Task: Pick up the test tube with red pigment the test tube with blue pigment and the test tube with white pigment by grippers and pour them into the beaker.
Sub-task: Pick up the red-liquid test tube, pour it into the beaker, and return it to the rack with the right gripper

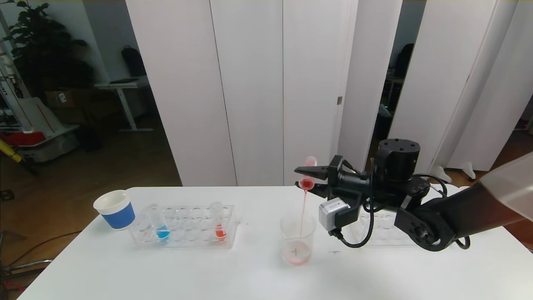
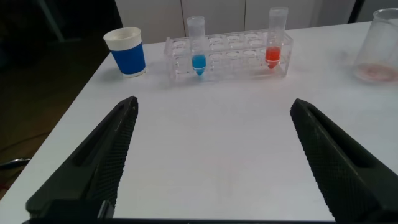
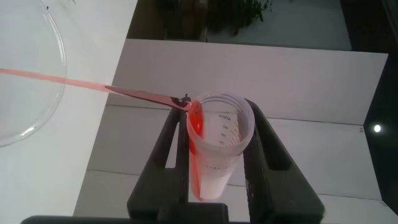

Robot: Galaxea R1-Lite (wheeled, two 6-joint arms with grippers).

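The right gripper (image 1: pixel 310 177) is raised above the tabletop (image 1: pixel 250 275), at about 1 o'clock from the beaker (image 1: pixel 297 238). Its jaws are clamped on a test tube with red liquid (image 1: pixel 308 178), which is tipped past level with its mouth down. A thin red stream (image 1: pixel 303 210) runs from the tube mouth into the beaker. A shallow pink pool lies on the beaker floor. The right wrist view confirms the grip: the tube (image 3: pixel 217 143) sits squeezed between both jaws, with the stream leaving its lip toward the beaker rim (image 3: pixel 37 93).

At 9 o'clock from the beaker stands a clear rack (image 1: pixel 187 227). The test tube with blue liquid (image 1: pixel 158 223) stands upright in the rack's left part. A second tube with orange-red liquid (image 1: pixel 218 225) stands upright toward the rack's right end. A blue-and-white paper cup (image 1: pixel 115 209) stands just beside the rack's left end.

The left gripper (image 2: pixel 211 162) hangs over bare tabletop near the front edge, jaws spread wide apart and holding nothing. A second clear rack (image 1: pixel 381 231) lies partly hidden behind the right arm.
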